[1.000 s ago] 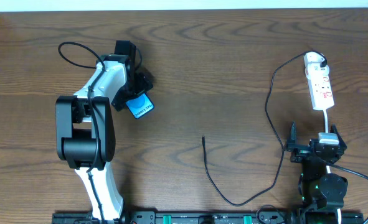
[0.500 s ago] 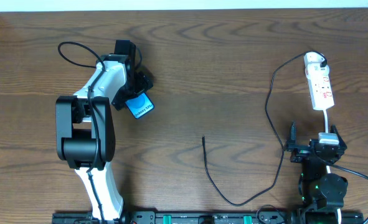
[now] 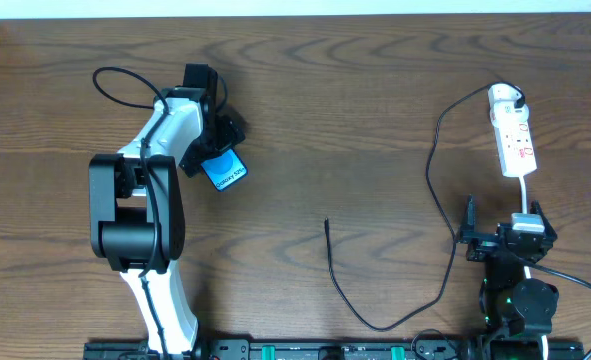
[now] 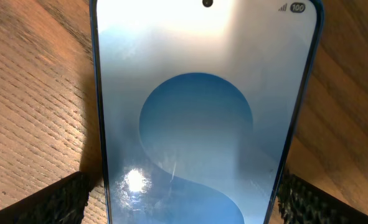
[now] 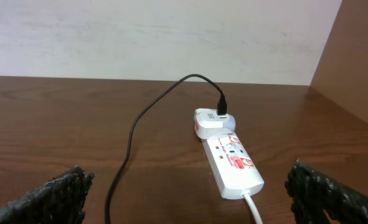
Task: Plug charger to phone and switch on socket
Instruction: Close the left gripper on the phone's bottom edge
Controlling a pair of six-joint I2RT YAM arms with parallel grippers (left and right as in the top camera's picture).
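Observation:
The phone (image 3: 225,172) lies on the wood table at the left, its blue screen up. It fills the left wrist view (image 4: 202,112). My left gripper (image 3: 218,150) (image 4: 184,202) is open, with one finger on each side of the phone and a thin gap of wood showing on the left. The charger cable's plug tip (image 3: 326,222) lies loose mid-table. The cable runs right and up to the white adapter (image 3: 505,97) (image 5: 212,121) in the socket strip (image 3: 516,142) (image 5: 233,163). My right gripper (image 3: 510,235) (image 5: 190,199) is open and empty, short of the strip.
The strip's white cord (image 3: 526,192) runs down toward my right gripper. The black charger cable (image 3: 437,180) loops across the table between the arms. A thicker black robot cable (image 3: 125,80) loops at the far left. A wall (image 5: 171,37) stands behind the table.

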